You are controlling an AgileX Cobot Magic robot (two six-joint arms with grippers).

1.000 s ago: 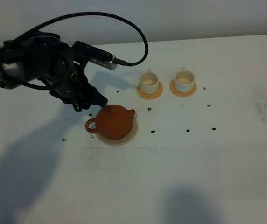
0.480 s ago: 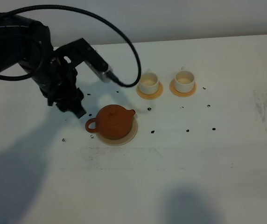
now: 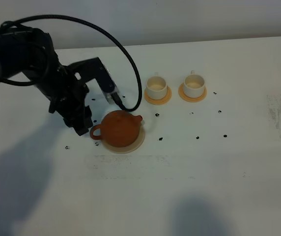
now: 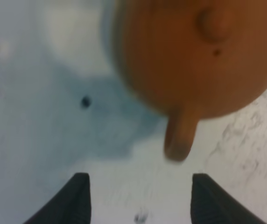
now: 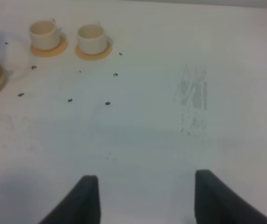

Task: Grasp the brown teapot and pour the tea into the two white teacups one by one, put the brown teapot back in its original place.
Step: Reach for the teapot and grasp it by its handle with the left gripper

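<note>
The brown teapot point(image 3: 119, 128) sits upright on the pale round disc point(image 3: 133, 146), its loop handle point(image 3: 95, 132) pointing left. My left gripper point(image 3: 83, 128) hovers just left of that handle. In the left wrist view it stands open point(image 4: 140, 198), with the handle point(image 4: 180, 137) just beyond the gap and not touched. The two white teacups point(image 3: 156, 87) point(image 3: 193, 85) stand on coasters at the back. My right gripper point(image 5: 145, 200) is open and holds nothing, far from the cups point(image 5: 44, 32) point(image 5: 91, 36); it is out of the exterior high view.
Each cup rests on a small orange-tan coaster point(image 3: 157, 98) point(image 3: 192, 96). Small black dots point(image 3: 198, 137) are scattered over the white table. A grey scuffed patch point(image 3: 280, 120) marks the right side. The left arm's black cable point(image 3: 126, 54) loops above the teapot.
The left arm has turned its gripper and shifted slightly sideways. Teapot, cups and right gripper have not moved.
</note>
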